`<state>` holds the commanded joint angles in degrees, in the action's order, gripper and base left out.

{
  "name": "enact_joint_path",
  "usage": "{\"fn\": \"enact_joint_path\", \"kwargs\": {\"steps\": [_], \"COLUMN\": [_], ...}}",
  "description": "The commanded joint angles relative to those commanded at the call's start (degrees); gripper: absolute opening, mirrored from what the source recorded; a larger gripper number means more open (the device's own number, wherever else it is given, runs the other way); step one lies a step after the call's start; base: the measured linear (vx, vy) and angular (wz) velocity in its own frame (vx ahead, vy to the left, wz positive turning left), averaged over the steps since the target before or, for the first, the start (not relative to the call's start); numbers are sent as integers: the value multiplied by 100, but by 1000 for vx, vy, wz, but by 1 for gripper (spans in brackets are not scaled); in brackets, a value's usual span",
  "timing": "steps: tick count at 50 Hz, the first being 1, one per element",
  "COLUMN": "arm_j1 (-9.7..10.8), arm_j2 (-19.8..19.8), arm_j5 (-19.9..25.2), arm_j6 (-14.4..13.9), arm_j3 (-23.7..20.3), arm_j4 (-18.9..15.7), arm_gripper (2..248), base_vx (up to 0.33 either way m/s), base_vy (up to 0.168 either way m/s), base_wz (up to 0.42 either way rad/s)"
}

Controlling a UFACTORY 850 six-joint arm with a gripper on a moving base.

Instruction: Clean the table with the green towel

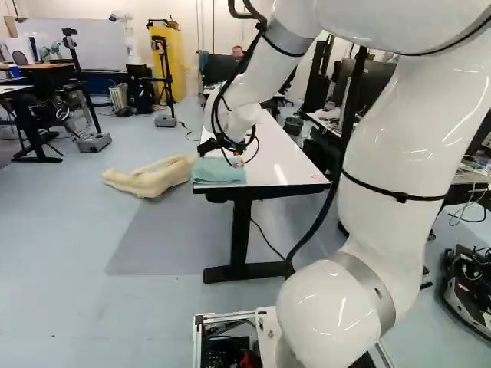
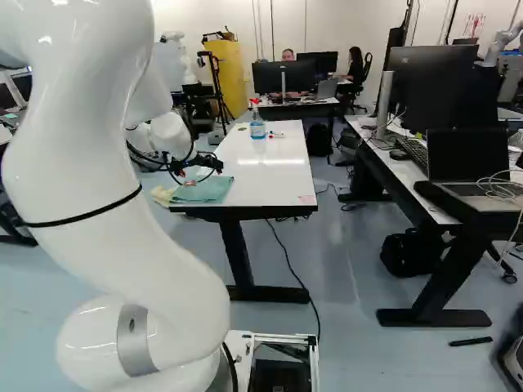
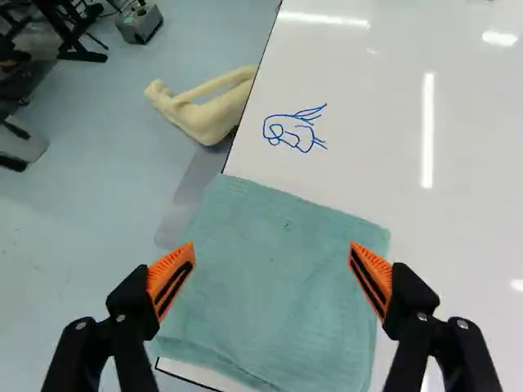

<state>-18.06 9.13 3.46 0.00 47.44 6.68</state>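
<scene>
Over the near left corner of the white table (image 2: 270,175), the gripper (image 2: 198,164) hangs above the green towel (image 2: 211,190). In the wrist view the gripper (image 3: 272,251) stands wide open, and the towel (image 3: 274,278) shows flat beneath and between its orange-padded fingers, apparently ungripped. One towel edge reaches the table's side edge. On the tabletop (image 3: 351,73), just ahead of the towel, is a blue marker drawing (image 3: 295,132).
A spray bottle (image 2: 257,126) and markers (image 2: 278,135) stand or lie farther along the table. Beige mannequin legs (image 1: 153,178) lie on the floor beside it. Right of it is a desk (image 2: 402,170) with a laptop and monitors. Another robot (image 1: 123,27) stands far back.
</scene>
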Motion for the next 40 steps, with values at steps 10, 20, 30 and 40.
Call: {"fn": "enact_joint_path", "kwargs": {"steps": [10,20,30,40], "arm_j1": [0,0,0,0], "arm_j2": [0,64,219,389], "arm_j5": [0,0,0,0], "arm_j6": [0,0,0,0], "arm_j3": [0,12,45,84], "arm_j4": [0,0,0,0], "arm_gripper": [247,247,247,247], "base_vx": [0,0,0,0], "base_vy": [0,0,0,0], "base_wz": [0,0,0,0]}}
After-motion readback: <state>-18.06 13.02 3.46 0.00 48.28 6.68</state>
